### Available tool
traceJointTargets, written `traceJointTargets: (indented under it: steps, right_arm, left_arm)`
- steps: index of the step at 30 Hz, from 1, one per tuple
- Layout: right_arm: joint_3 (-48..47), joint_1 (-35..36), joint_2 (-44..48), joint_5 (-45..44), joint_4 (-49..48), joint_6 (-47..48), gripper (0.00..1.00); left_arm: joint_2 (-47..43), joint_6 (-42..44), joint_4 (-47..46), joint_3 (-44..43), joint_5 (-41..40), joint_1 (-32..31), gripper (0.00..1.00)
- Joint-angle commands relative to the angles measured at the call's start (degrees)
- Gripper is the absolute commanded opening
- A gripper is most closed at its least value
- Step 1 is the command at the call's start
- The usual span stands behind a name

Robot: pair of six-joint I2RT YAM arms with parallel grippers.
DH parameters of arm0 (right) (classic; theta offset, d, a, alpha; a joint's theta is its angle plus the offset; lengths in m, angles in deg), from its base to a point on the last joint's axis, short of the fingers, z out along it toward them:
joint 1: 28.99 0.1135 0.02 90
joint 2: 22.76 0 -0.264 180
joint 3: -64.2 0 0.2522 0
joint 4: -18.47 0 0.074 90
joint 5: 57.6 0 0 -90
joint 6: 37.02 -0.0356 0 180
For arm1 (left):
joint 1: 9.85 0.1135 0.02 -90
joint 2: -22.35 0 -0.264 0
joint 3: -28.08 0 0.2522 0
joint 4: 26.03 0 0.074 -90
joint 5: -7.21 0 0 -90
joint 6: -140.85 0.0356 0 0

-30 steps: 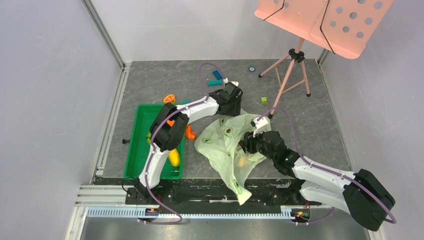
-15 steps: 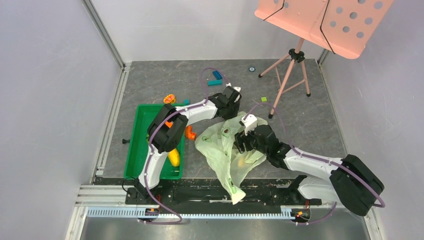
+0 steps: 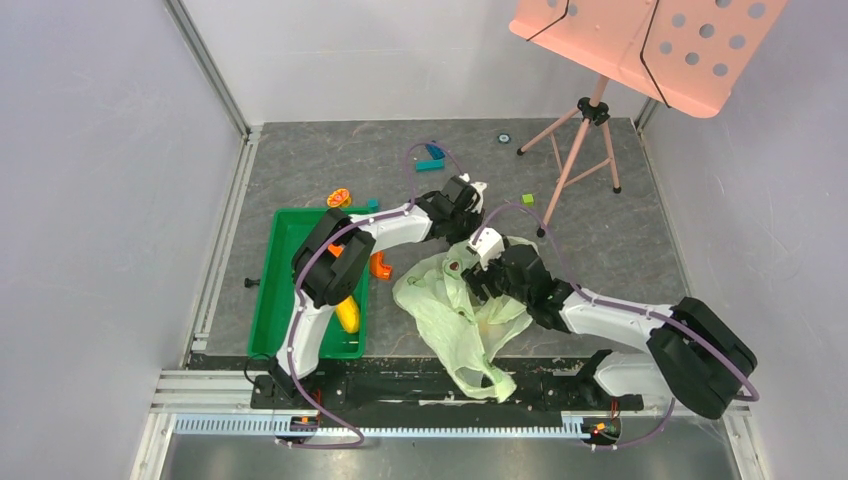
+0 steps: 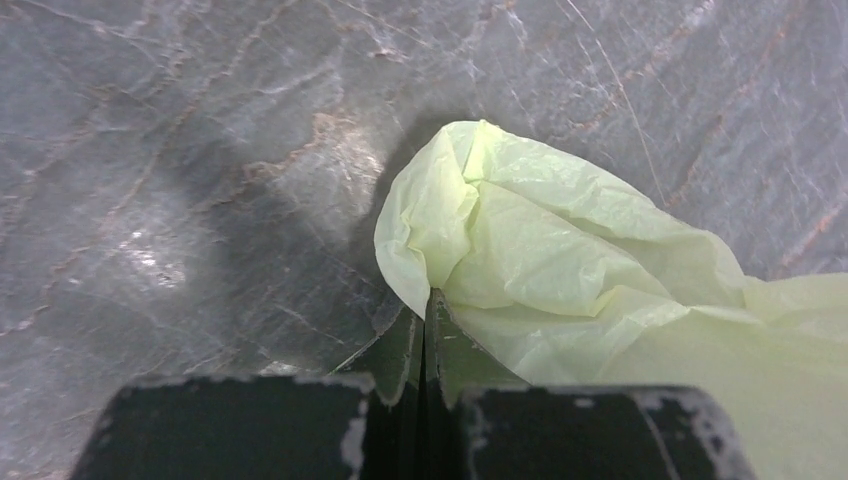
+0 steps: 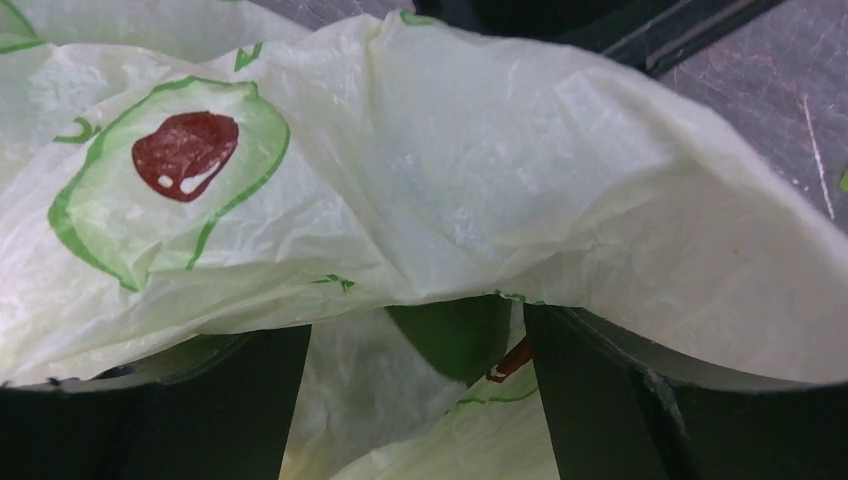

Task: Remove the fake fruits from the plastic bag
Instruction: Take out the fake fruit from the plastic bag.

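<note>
Grey marbled tabletop (image 4: 150, 150) lies under both arms. My left gripper (image 4: 425, 325) is pinched together on a fold at the far edge of the one plastic bag (image 4: 560, 260); a second ago its fingers stood apart. My right gripper (image 5: 412, 345) has its fingers spread, with bag film draped over them. One yellow fruit (image 3: 347, 316) lies in the single green tray (image 3: 285, 250). Between the arms, the bag is more bunched than before.

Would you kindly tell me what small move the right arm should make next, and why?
Probably ease the right gripper forward and close on what looks like a dark green fruit between its open jaws; the left gripper is shut on an edge of the plastic bag.
</note>
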Motion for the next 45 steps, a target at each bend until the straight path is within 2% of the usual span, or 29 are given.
traceJointTargets:
  steps: [1,18,22,24,27,29,34,40,45]
  right_arm:
    - [-4.2,0.1,-2.7,-1.8,-1.7,4.5,0.81]
    - [-9.2,0.0,-14.7,0.6,0.9,3.7,0.82]
    - [-9.2,0.0,-15.8,1.4,0.6,2.1,0.75]
    - [-8.9,0.0,-15.4,1.4,0.6,1.6,0.64]
    - [-8.3,0.0,-13.6,1.3,0.5,1.3,0.49]
    - [-7.8,0.0,-11.9,1.5,1.0,1.1,0.44]
    - [-6.7,0.0,-6.1,4.5,4.3,-0.8,0.37]
    - [-7.1,0.1,1.4,10.6,14.0,-5.8,0.34]
    - [-3.1,0.1,10.0,14.6,15.1,-8.7,0.33]
  left_arm:
    - [-1.2,4.8,1.8,2.5,6.8,-0.9,0.02]
    - [-2.7,7.1,-1.1,4.5,15.2,-0.9,0.02]
    - [-2.7,6.9,-1.2,4.6,15.7,-0.9,0.02]
    - [-2.6,6.8,-1.2,4.7,15.6,-0.9,0.02]
    - [-2.4,6.5,-1.1,4.6,15.0,-0.8,0.02]
    - [-2.4,6.1,-1.1,4.7,14.5,-0.7,0.02]
    - [-3.3,4.4,-2.8,6.3,12.8,0.3,0.02]
    - [-4.4,1.3,-2.2,7.2,7.8,3.2,0.02]
    - [-6.1,0.2,-3.8,8.7,6.8,5.4,0.02]
